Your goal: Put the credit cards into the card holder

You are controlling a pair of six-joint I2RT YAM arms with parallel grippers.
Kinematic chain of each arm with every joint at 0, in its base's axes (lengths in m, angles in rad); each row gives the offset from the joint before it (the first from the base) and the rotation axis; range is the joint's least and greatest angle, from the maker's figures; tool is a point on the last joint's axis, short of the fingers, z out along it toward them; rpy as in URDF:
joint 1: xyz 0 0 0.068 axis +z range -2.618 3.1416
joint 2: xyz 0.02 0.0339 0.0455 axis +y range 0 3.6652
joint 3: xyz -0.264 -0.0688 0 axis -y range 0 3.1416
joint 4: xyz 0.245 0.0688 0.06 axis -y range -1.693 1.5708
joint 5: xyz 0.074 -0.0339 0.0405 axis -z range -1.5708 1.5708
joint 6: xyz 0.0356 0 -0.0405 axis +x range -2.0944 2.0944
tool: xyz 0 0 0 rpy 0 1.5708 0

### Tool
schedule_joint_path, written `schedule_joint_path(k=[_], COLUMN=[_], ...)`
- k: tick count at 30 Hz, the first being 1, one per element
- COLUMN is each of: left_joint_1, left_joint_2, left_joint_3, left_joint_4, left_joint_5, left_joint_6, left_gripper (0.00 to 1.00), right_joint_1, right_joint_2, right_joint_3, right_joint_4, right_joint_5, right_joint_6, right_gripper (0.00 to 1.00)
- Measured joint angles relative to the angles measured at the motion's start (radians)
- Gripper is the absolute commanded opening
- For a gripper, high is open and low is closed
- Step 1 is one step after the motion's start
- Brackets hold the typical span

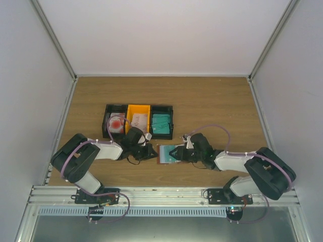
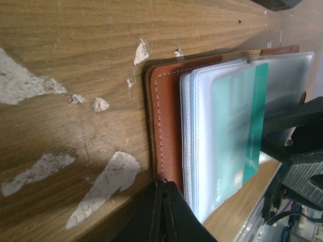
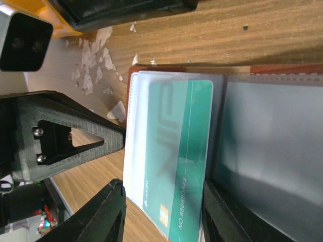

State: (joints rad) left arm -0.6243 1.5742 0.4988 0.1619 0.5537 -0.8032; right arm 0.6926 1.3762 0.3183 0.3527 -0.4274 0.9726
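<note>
While the card holder (image 2: 169,121) lies spread open on the bench (image 2: 75,45) between the two arms, the right claw (image 3: 161,194) stands partly open. It has one finger either side of the near end of a teal card (image 3: 176,151), with a gap showing on the outer side, so there's no pinch on it. That teal card lies on the holder's stack of clear sleeves (image 2: 202,126); whether it's tucked into the top one, I can't tell. Over to the left claw (image 2: 164,194): jaws pressed tight together, tips right at the holder's brown stitched edge, and whether they nip any leather I can't tell. Now the print: along the card's long edge a line reads "NO" and then a run of eights, beside a gold chip (image 3: 162,213). The big pale lettering across the face reads "VIP". Further back, three bins (image 1: 139,108) in a row hold more credit cards (image 1: 161,123).
</note>
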Motion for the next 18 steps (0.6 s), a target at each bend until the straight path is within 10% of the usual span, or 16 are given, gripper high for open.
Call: schedule_joint_path(k=[13,18], left_joint_1=[-0.012,-0.014], left_joint_2=[0.023,0.022], left_joint_3=[0.000,0.000], left_joint_4=[0.039,0.039], left_joint_5=[0.014,0.013], left_joint_6=[0.000,-0.001], left_gripper=[0.04,0.04], right_joint_1=[0.137,0.172], right_joint_2=[0.096,0.116], right_joint_3=[0.219,0.283], right_joint_4=[-0.296,-0.399], right_joint_5=[0.212,0.287], right_joint_6=[-0.066,-0.079], right_gripper=[0.27,0.41])
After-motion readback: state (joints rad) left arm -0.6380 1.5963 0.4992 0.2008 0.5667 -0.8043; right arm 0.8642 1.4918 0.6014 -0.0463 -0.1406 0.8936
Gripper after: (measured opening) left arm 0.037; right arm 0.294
